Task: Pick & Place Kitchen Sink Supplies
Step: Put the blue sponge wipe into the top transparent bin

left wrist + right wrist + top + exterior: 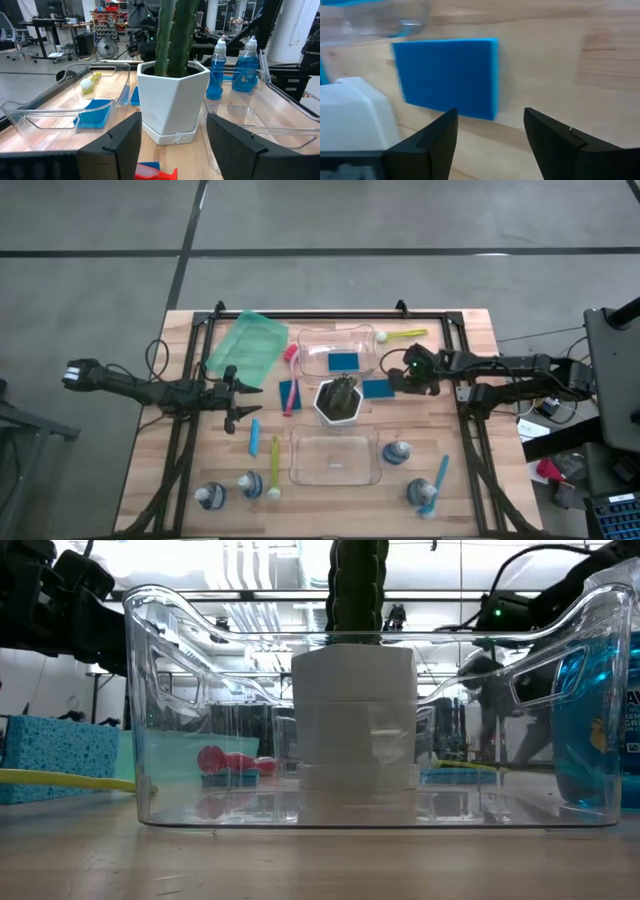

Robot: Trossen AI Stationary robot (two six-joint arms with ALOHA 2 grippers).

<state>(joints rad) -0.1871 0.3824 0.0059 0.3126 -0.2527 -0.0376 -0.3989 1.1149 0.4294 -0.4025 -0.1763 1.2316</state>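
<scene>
Looking down from above and reading left to right, I see my left gripper waiting over the left side of the table, jaws apart and empty, near a pink brush; at centre stands a white pot with a dark plant; just right of the pot lies a flat blue sponge on the bare wood; my right gripper hovers right beside it, jaws apart, holding nothing. In the right wrist view that sponge sits straight ahead of the jaws, its long axis running across the gap between them; I judge the right arm far the nearer, so the pick falls to it.
</scene>
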